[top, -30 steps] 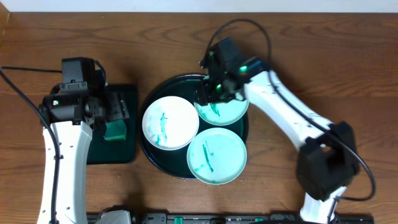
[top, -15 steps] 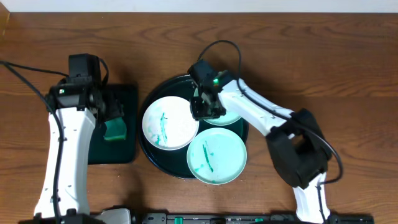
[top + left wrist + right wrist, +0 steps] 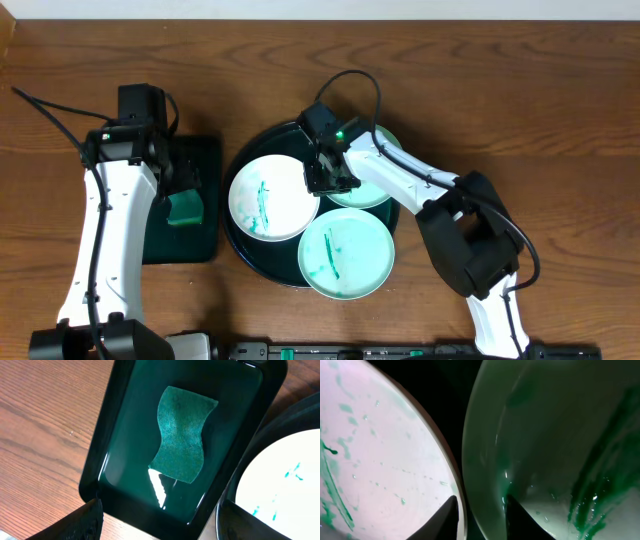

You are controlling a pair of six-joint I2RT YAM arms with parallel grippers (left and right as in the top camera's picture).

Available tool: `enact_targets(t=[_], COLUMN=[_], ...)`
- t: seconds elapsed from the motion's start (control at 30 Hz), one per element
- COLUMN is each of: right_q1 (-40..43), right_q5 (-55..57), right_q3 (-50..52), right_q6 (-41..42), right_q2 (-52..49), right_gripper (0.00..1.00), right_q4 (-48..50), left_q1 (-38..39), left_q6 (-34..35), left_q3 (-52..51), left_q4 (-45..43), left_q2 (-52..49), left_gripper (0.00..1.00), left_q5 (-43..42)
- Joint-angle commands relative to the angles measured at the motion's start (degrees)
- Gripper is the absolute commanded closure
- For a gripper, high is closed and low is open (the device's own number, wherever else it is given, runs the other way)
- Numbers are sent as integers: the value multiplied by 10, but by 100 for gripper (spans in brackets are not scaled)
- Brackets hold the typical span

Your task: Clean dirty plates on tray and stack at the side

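The right gripper (image 3: 479, 517) sits low inside the round tray (image 3: 262, 142). Its jaws are narrow, with one fingertip on each side of the left rim of the back mint plate (image 3: 545, 435). The outer fingertip is over the white plate's right edge. I cannot tell whether the rim is actually pinched.

Just right of the fingers, the back mint plate holds dark green streaks and wet droplets. Just left of them lies the white plate (image 3: 380, 450), which carries teal-green smears and scattered specks. Beyond the gripper toward the robot's base, the front mint plate (image 3: 347, 253) lies close against the other two, with teal streaks across its middle. All three plates rest in the round tray.

Well away on the left, the left gripper (image 3: 162, 521) hangs over the rectangular tray (image 3: 125, 425) with its jaws wide and nothing between them. Below it a teal cloth (image 3: 182, 435) lies flat on the tray's glossy, green-tinted floor, its sides curving inward. The round tray's rim and the white plate's edge are just to this gripper's right. Both trays stand on the wooden table (image 3: 520, 90).
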State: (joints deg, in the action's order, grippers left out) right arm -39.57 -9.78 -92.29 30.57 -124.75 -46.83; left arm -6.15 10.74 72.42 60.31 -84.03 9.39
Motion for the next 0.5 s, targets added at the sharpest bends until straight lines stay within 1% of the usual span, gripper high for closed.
enact_targets(t=[0.0,0.13,0.23,0.33,0.47], right_q1=[-1,-1,-3,-8,-19], right_q5=[16,52,49,20,7], right_q3=[-39,-88,-127,-133,-121], right_q6=[-24,-52,-60,-60,-41], right_q2=[-11,-3,-3,-3,-4], right_gripper=[69,65,64,64,69], right_q4=[-23,-79,-129,-153,-162], left_q1=[0,0,0,0,0], left_q6=[10,10,10,10,10], left_q3=[9,9,9,9,9], left_q4=[-1,-2,-3,-4,-4], left_q2=[-3,-3,-3,-3,-3], left_gripper=[26,26,26,26,26], left_q5=[8,8,8,8,8])
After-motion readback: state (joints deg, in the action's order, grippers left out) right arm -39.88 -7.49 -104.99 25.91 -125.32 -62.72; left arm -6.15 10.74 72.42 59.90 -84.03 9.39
